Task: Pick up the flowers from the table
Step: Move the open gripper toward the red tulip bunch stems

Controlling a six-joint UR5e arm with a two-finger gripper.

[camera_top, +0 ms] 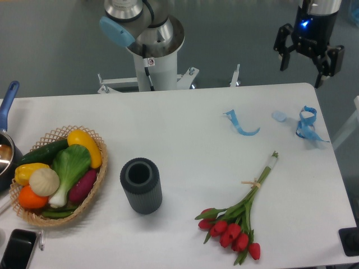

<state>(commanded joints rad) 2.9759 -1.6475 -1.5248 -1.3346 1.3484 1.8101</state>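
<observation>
The flowers (pixel 238 218) lie well apart from the seemingly spread, empty gripper (pixel 303 70).

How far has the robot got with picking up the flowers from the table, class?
Nothing looks done yet: the flowers lie flat on the table, untouched. In hand: the gripper hangs open and empty above the table's far right corner, well away from them. Left: reach the stems, close on them and lift.

Single fixed view, high and steeply angled down, facing the robot base (pixel 151 50) across the counter (pixel 185 140), mid distance, most of the white top in frame, near and left edges cropped, end effector (pixel 309 59) at upper right
</observation>
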